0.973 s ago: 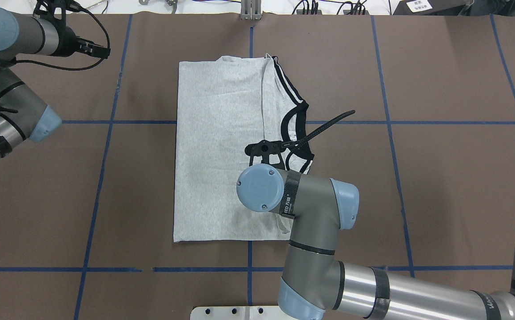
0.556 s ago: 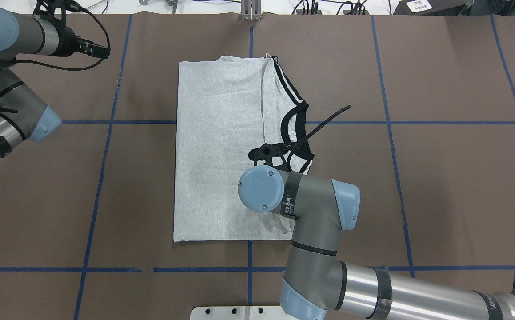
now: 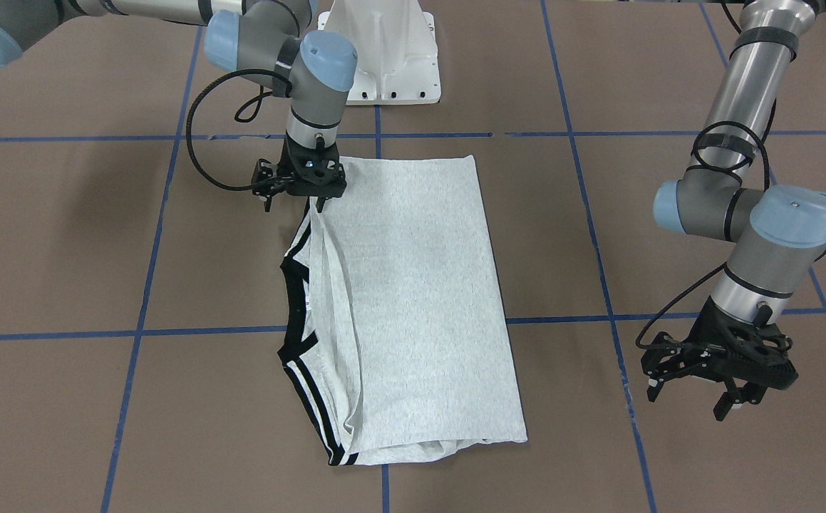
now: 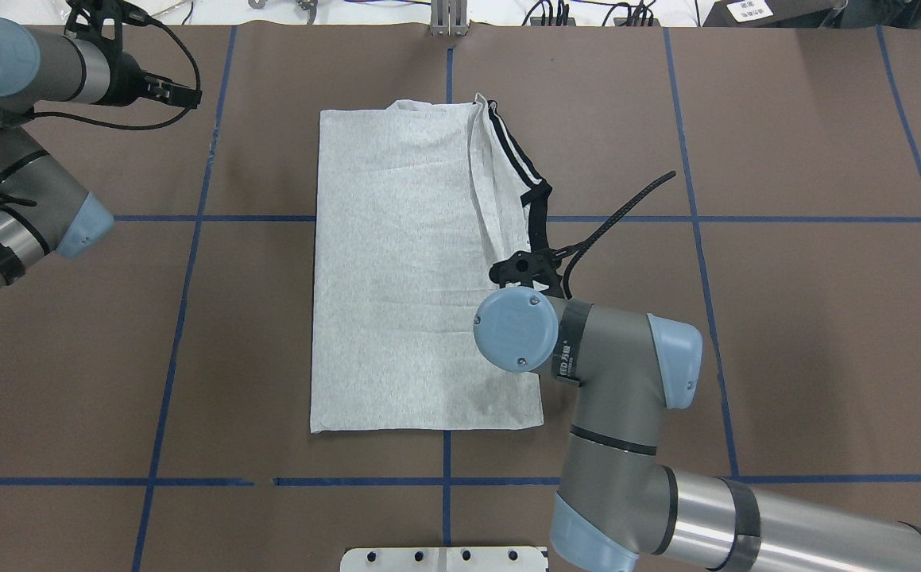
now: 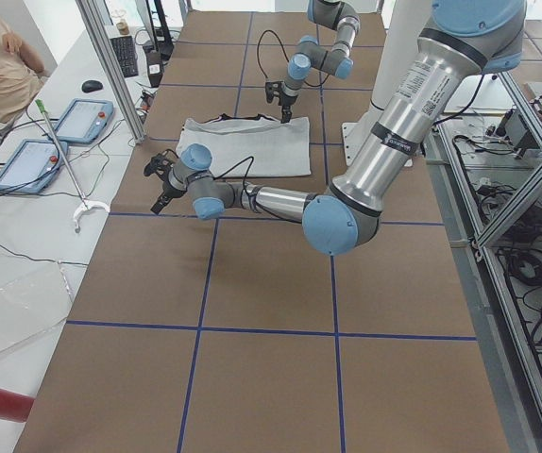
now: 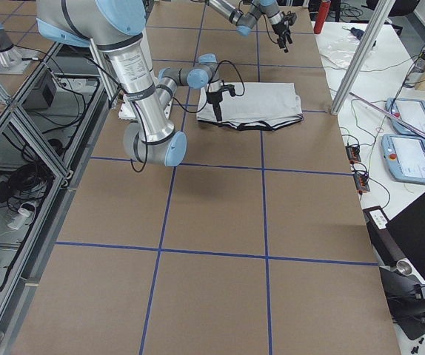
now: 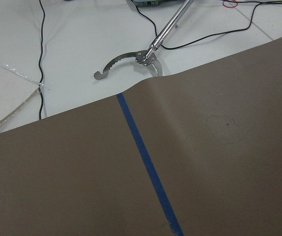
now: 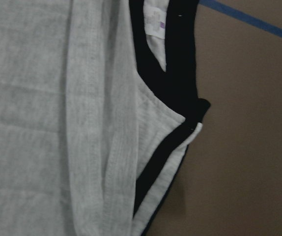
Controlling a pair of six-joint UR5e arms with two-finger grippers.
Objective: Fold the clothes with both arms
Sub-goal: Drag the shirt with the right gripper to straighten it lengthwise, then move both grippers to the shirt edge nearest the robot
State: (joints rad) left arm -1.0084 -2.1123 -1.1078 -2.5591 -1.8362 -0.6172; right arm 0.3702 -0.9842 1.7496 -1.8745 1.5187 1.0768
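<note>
Right gripper (image 3: 303,187) upright over T-shirt (image 3: 413,299) collar edge.

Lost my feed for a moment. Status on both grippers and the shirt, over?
Right gripper down at the collar edge of the folded heather-grey T-shirt, open. Left gripper open, off the cloth over bare brown table. Nothing obstructing.

Two fixed cameras looked steeply down on the table (image 4: 786,318) — one from behind the robot, one facing it — and both framed the T-shirt (image 4: 396,270). Two side cameras viewed it from the ends, farther off. Wrist cameras sat close — the right one over the shirt's collar (image 8: 168,73).
</note>
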